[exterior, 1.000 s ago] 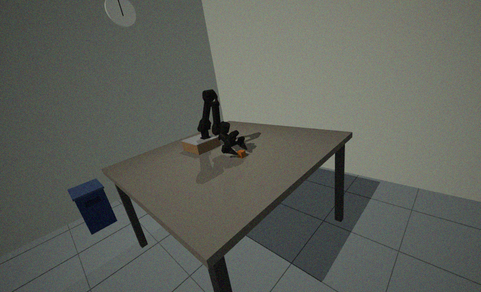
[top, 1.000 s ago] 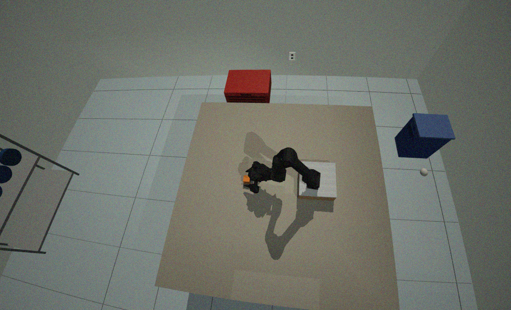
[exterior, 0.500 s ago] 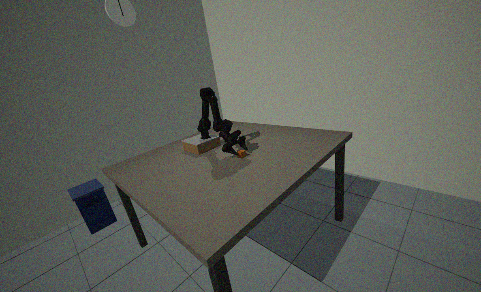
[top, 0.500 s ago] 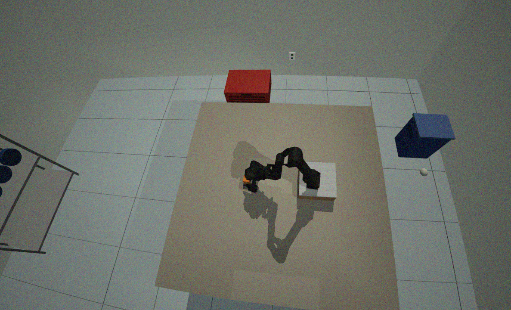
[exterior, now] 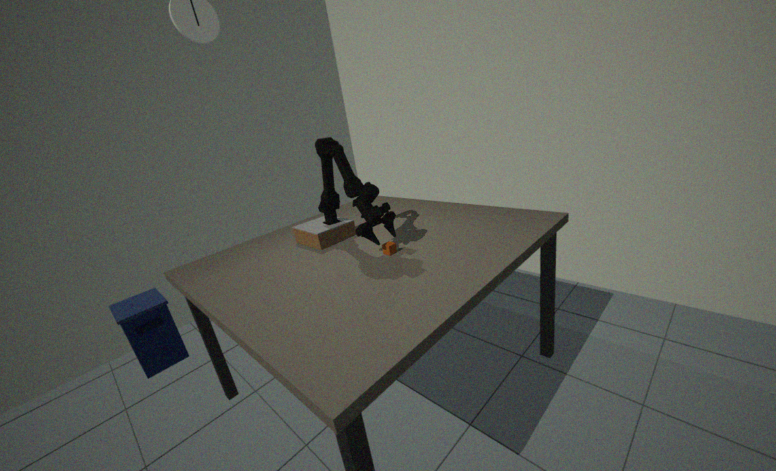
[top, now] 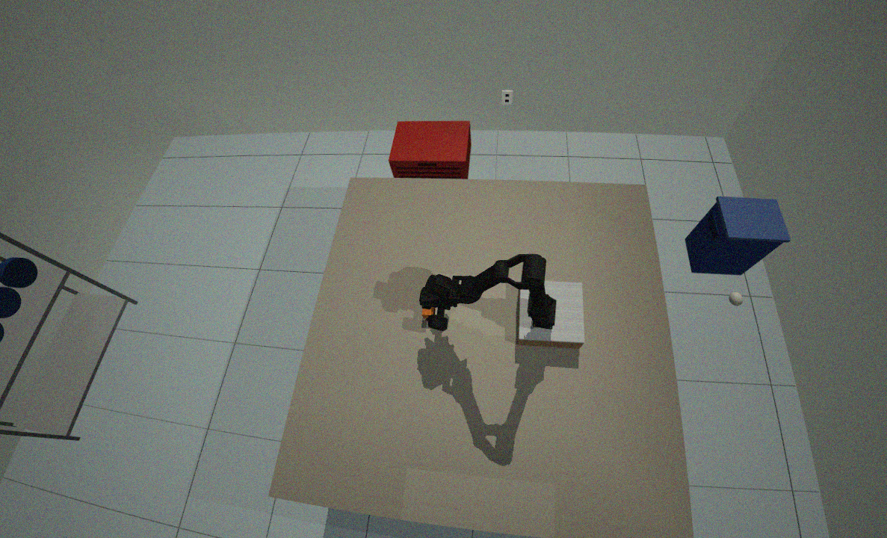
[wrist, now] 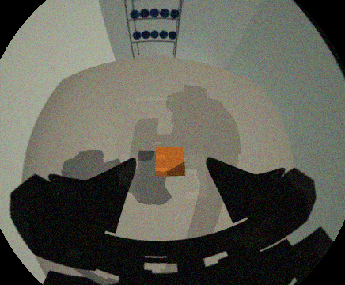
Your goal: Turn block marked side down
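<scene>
Grey tiled flooring surrounded the brown table (exterior: 297,304), on which the arm's wooden base (exterior: 322,232) was mounted. An orange block (exterior: 388,247) was seen resting on the table top, just below and in front of the gripper (exterior: 380,231), apart from it. The gripper's jaws were spread wide and nothing was held between them. Through the wrist camera the block (wrist: 171,161) was framed between the two dark fingers, untouched.
</scene>
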Available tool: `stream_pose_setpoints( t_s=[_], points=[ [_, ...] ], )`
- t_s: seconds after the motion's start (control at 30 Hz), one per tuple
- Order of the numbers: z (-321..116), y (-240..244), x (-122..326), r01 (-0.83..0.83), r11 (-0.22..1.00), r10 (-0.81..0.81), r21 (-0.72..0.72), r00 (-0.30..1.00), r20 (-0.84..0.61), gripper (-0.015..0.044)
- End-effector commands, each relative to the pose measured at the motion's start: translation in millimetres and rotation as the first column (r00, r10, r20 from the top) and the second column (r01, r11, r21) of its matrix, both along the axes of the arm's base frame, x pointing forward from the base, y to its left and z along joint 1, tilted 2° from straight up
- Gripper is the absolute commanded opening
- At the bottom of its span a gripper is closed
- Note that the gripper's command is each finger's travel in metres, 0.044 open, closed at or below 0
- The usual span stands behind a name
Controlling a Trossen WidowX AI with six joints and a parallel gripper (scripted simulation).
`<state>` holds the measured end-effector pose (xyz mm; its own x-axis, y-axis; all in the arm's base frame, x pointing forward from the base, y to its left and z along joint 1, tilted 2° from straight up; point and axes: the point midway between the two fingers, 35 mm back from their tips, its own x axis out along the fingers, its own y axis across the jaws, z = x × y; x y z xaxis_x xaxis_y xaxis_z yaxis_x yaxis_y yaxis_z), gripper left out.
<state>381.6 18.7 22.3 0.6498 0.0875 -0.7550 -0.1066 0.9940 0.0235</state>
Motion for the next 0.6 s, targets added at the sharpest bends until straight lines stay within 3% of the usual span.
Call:
stream_pose_setpoints(
  t_s=[0.0, 0.3, 0.57],
  points=[
    [38.7, -0.9, -18.8, -0.003, 1.000, 0.003, -0.003, 0.992, -0.123, 0.0440],
    [38.9, -0.9, -18.1, -0.003, 1.000, 0.003, -0.003, 0.992, -0.128, 0.0440],
    [47.6, 0.1, 6.8, -0.011, 1.000, 0.002, -0.025, 0.937, -0.348, 0.0440]
  ],
)
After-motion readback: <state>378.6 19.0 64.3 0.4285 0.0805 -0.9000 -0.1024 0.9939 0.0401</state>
